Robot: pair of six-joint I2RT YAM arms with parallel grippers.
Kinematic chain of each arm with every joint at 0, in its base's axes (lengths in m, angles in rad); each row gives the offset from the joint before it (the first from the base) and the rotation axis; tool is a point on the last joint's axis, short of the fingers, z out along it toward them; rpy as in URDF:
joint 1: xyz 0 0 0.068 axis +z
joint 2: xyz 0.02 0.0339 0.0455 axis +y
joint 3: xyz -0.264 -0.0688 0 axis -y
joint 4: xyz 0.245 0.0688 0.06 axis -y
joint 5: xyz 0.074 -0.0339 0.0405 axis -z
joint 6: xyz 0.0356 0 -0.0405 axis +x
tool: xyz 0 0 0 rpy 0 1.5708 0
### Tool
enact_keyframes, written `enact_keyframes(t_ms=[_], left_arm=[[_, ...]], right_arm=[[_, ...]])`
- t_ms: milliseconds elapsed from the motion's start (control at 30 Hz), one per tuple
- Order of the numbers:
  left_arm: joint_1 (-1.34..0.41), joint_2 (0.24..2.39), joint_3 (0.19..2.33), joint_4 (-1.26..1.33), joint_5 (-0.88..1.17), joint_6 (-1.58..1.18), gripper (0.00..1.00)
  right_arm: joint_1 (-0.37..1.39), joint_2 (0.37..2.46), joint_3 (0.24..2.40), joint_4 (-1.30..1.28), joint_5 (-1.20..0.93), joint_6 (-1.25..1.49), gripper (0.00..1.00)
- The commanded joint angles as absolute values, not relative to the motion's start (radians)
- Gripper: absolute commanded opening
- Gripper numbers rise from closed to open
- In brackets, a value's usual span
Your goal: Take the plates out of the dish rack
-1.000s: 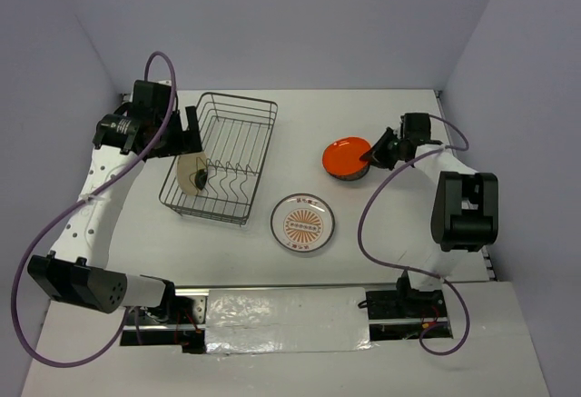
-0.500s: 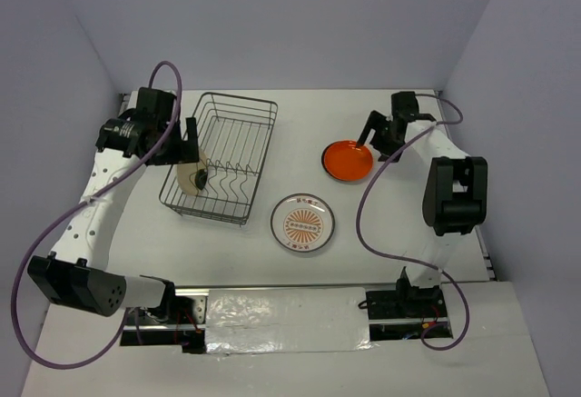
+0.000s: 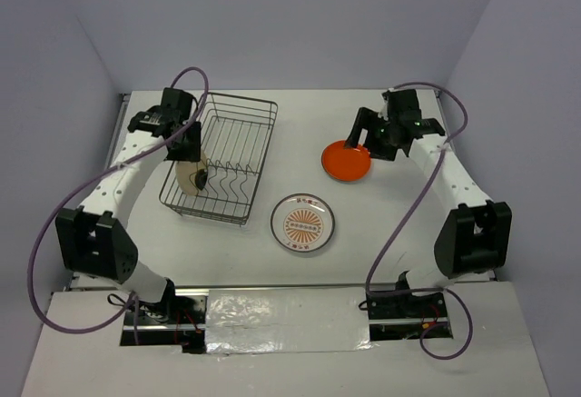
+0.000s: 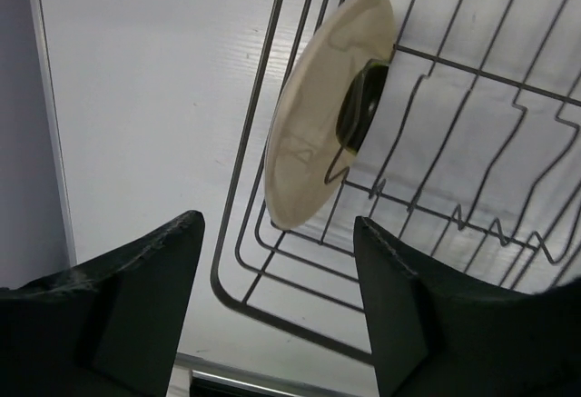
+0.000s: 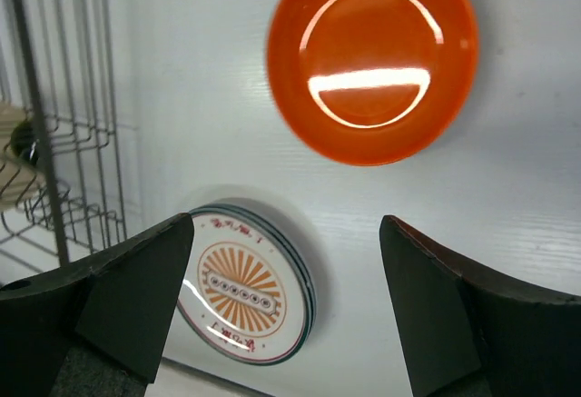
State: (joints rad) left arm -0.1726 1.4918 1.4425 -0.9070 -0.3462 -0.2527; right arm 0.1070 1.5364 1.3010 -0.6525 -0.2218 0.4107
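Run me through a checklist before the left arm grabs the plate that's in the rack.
1. Left gripper open and empty: ok.
2. Cream plate standing on edge in the dish rack, near its left wall: ok.
3. Cream plate inside the left gripper: not ok, it lies ahead of it.
4. Cream plate free of the rack's wires: not ok, it rests between them.
5. Right gripper open, above and clear of the orange plate on the table: ok.
6. Sunburst plate flat on the table, apart from the rack: ok.
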Motion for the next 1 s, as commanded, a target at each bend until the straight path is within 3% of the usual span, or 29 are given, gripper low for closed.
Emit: enact_keyframes(t_ms=[0,267,367,467,733,967], left_arm=[[-0.160,1.551,1.465,-0.821,-0.397,-0.209,0.77],[-0.156,1.641,1.448,-0.772,-0.422,-0.203,0.54],[-0.156,1.634,1.437,-0.772,-0.423,-0.203,0.37],[-0.156,1.615,1.421,-0.765,-0.448,-0.181,0.29],[-0.156,1.623,1.387,-0.749,-0.466,-0.166,0.26],[-0.156,1.611,1.425,-0.776,-0.526,-0.164,0.11]], right_arm=[[0.173,1.473,1.287,-0.680,-0.272,0.354,0.90],[0.259,1.405,1.270,-0.689,-0.288,0.350,0.90],[0.262,1.381,1.269,-0.692,-0.279,0.348,0.90],[0.262,1.368,1.264,-0.698,-0.275,0.350,0.90],[0.262,1.338,1.252,-0.695,-0.301,0.361,0.90],[0.262,1.312,1.247,-0.703,-0.296,0.367,0.90]])
